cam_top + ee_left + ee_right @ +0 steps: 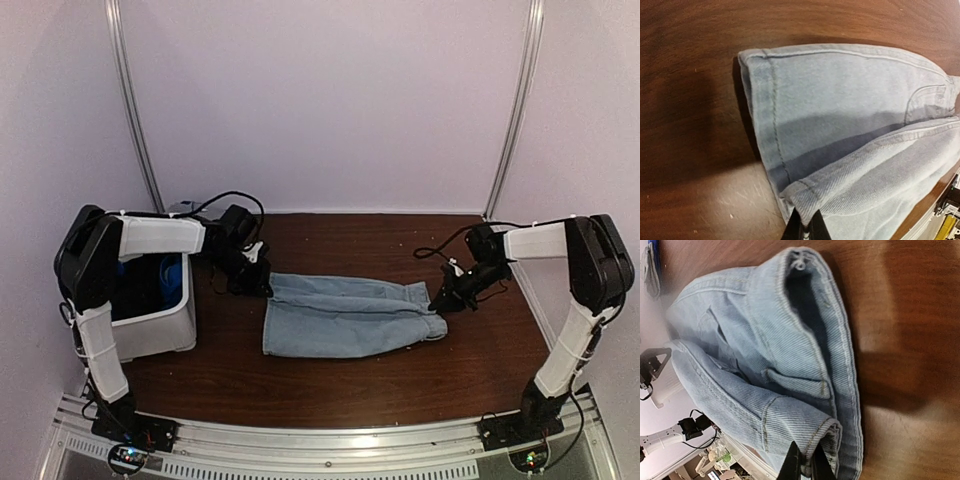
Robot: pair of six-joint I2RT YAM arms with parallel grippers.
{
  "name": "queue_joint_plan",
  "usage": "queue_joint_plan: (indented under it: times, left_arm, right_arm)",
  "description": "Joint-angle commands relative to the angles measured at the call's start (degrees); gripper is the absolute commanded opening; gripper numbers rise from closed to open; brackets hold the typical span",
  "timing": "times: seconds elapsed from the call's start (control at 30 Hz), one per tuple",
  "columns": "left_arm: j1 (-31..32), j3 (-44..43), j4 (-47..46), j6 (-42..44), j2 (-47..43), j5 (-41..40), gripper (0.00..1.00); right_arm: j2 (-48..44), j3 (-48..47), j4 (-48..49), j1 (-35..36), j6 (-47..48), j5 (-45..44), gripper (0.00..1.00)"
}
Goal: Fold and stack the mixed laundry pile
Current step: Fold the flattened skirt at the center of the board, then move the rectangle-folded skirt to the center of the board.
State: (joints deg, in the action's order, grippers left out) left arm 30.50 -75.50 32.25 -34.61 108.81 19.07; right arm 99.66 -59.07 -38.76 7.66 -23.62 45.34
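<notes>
One denim piece (345, 318) stretches between left pincer (262, 284) and right pincer (441, 303).

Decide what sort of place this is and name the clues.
Probably a robotics lab test booth, not a home: plain pale walls with metal posts, the left arm and right arm bolted at a table edge, with jeans and a bin.

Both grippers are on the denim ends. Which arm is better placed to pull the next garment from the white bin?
Left, likely. The white bin sits on its side, close to the left gripper; the right gripper pinches the denim at its far end, across the table.
</notes>
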Motion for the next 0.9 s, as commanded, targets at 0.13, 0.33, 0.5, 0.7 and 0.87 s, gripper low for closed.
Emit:
queue_joint_plan:
  times: [0.13,0.33,0.5,0.7,0.87]
  left_arm:
    - [-2.37,-1.65,-7.31,1.34,-1.49,-1.75,0.49]
    - [-1.84,1.87,-11.30,7.04,-9.86,-0.28,0.87]
    - [3.95,-0.73,-10.28,15.83,-8.46,-1.37,0.89]
    - [9.62,-2.89,-8.41,16.55,-0.76,0.94,0.83]
    - [11.47,-1.23,-7.81,15.89,3.71,1.02,0.78]
  right_arm:
    - [-3.37,-3.67,5.60,-1.64,-0.53,4.69,0.45]
    - [-10.53,-6.64,2.58,-3.77,6.52,-0.12,0.66]
    - [-4.24,-13.95,4.37,-1.38,8.92,-0.35,0.62]
    - [6.60,-21.83,4.89,4.71,10.42,2.26,0.55]
    - [14.38,-22.95,3.63,8.24,12.15,0.44,0.50]
